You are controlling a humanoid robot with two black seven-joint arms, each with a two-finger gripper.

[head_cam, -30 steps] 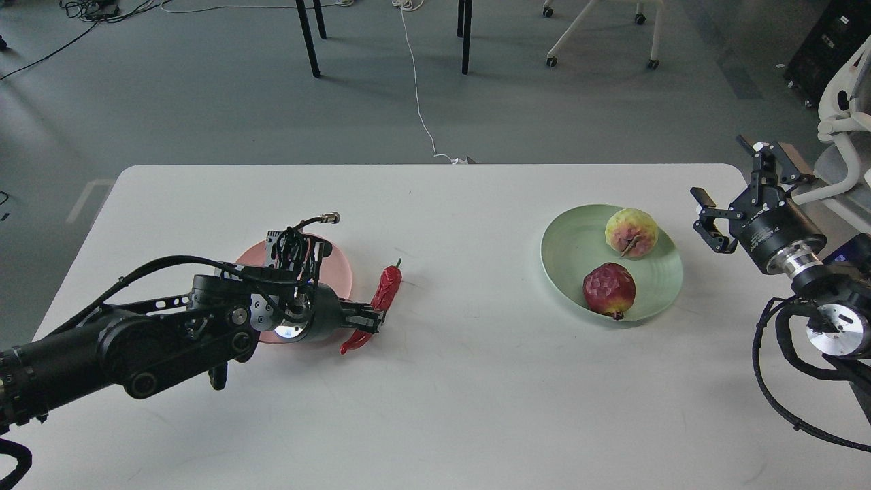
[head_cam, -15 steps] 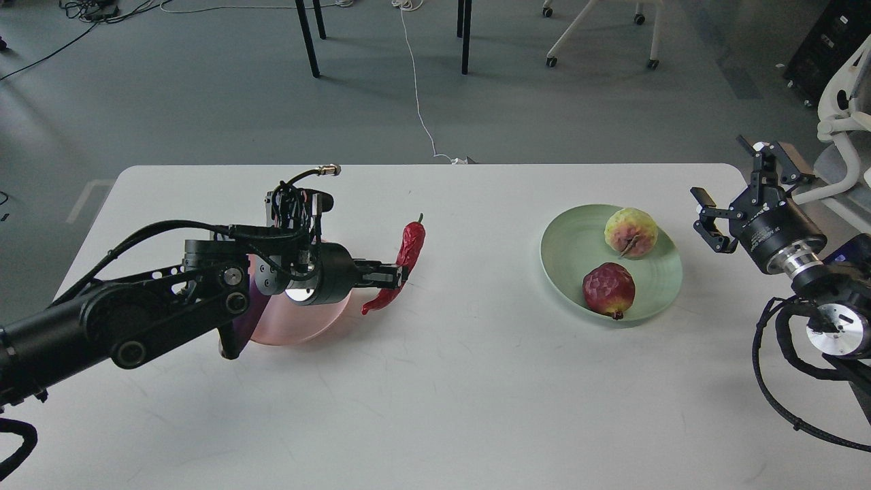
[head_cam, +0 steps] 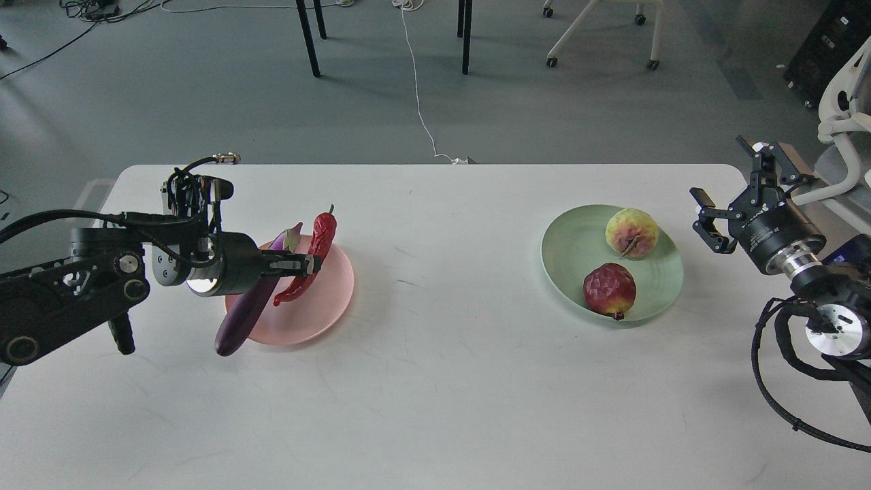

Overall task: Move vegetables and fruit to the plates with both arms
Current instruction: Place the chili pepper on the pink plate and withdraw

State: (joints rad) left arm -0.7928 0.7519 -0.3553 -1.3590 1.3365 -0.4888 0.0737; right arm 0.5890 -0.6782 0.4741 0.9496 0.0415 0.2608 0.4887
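Red chili pepper [head_cam: 307, 264] is clamped in my left gripper [head_cam: 309, 265], fingers pinched on its middle, stem end pointing up and away. It hangs over the pink plate [head_cam: 325, 307] at the left of the white table [head_cam: 435, 381]; I cannot tell whether its lower tip touches the plate. The purple eggplant [head_cam: 248, 306] already lies across the plate's left side, cap toward the far rim and blunt end sticking out over the near-left rim toward the table.

Right side: the mint green plate [head_cam: 575, 248] holds both fruit, the yellow-green one [head_cam: 631, 233] at its far edge and the dark red bumpy one [head_cam: 609, 290] at its near edge, apart from each other. My right gripper [head_cam: 731, 204] is off past the plate's right side, raised, fingers spread and holding nothing.

Progress, as I judge it: fruit done, eggplant done, chili the last item and nearly placed. Left to do: lower, release onto the bare right part of the pink plate, withdraw the arm. One concern is that the overhanging eggplant could roll if nudged.
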